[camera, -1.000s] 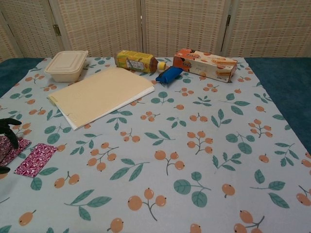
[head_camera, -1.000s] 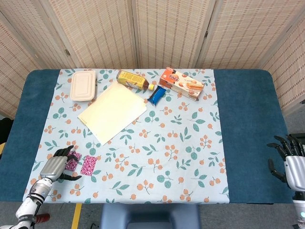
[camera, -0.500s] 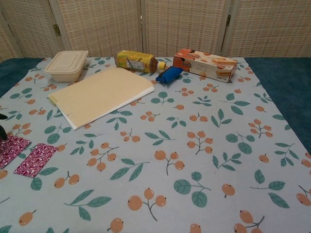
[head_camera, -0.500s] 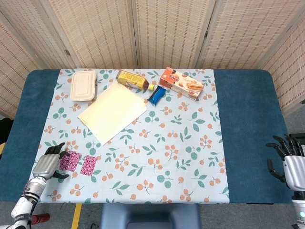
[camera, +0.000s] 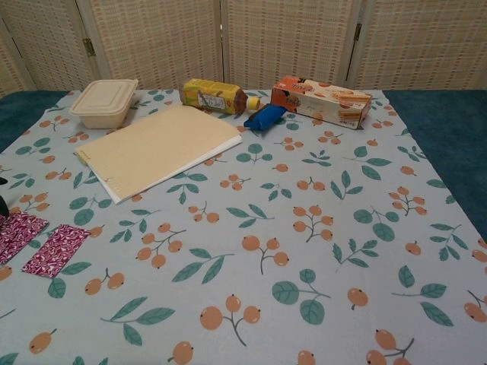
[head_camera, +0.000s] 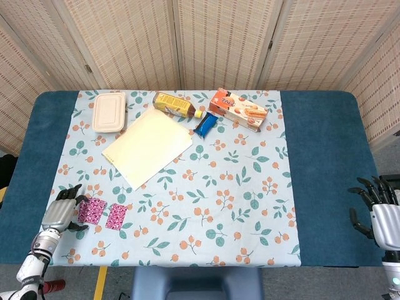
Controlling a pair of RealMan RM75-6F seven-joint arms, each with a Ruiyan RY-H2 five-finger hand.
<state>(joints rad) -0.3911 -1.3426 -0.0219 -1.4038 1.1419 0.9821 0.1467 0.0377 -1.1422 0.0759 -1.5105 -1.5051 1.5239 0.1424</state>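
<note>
By table's L edge, left hand [head_camera: 59, 214] open beside pink packets [head_camera: 94, 211].

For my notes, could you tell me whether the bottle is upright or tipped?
Tipped: the bottle lies on its side.

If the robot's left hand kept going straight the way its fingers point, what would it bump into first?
The left hand points up and a bit right across the cloth. The pink packets lie just to its right, probably off that line. Next along might be the cream folder, though the exact heading is hard to judge.
</note>
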